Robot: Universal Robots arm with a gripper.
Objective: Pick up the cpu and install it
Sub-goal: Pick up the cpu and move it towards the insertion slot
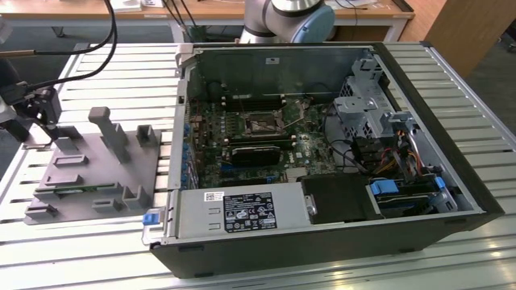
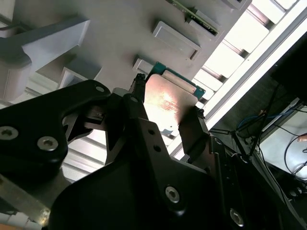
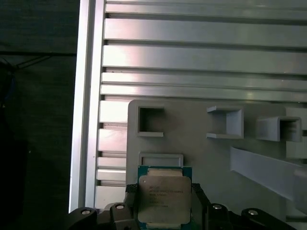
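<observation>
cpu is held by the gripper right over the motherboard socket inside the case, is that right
No, the place is wrong. The gripper holds the cpu over the grey parts tray on the slatted table, not over the socket; the first wrist view shows it.

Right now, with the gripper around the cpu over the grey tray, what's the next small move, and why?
Probably a short straight lift. The gripper looks closed on the cpu, its fingers against opposite edges, and raised blocks on the grey tray stand close by, so sideways travel could snag.
</observation>
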